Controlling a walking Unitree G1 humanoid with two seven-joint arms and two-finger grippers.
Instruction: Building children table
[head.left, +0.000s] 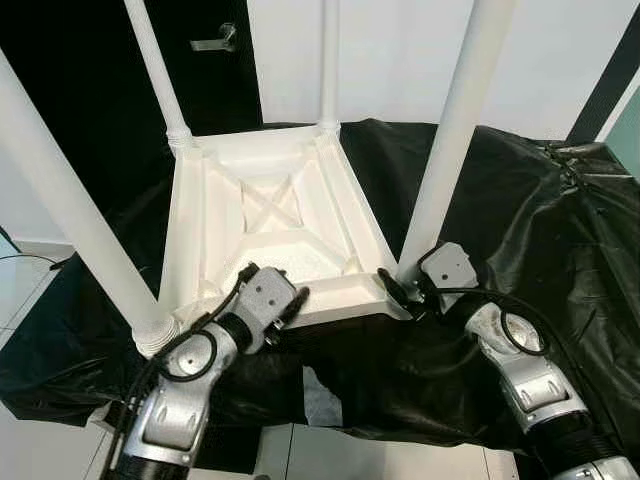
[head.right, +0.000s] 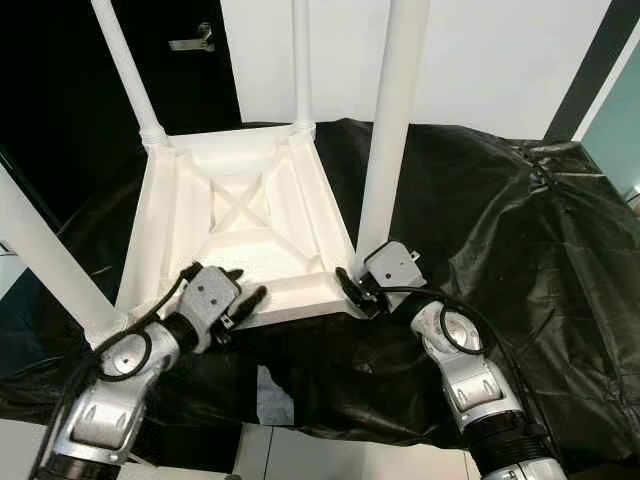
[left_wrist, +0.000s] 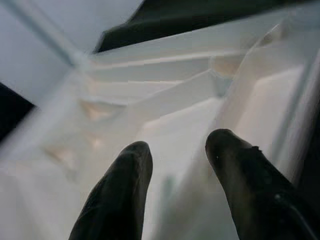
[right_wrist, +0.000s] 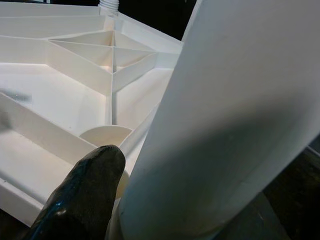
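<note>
A white plastic children's table (head.left: 270, 215) lies upside down on a black cloth (head.left: 520, 220), its ribbed underside facing up. Four white legs stand up from its corners. My left gripper (head.left: 288, 300) is at the near rim (head.left: 340, 295), with its two black fingers (left_wrist: 120, 190) open just above that rim. My right gripper (head.left: 395, 287) is at the near right corner, at the foot of the near right leg (head.left: 455, 130). One finger (right_wrist: 85, 195) presses against that leg (right_wrist: 240, 115); the other is hidden behind it.
The near left leg (head.left: 70, 220) rises close beside my left arm. Two far legs (head.left: 160, 70) stand toward a dark door with a metal handle (head.left: 215, 42) and a white wall. Pale floor tiles (head.left: 300, 450) show below the cloth's front edge.
</note>
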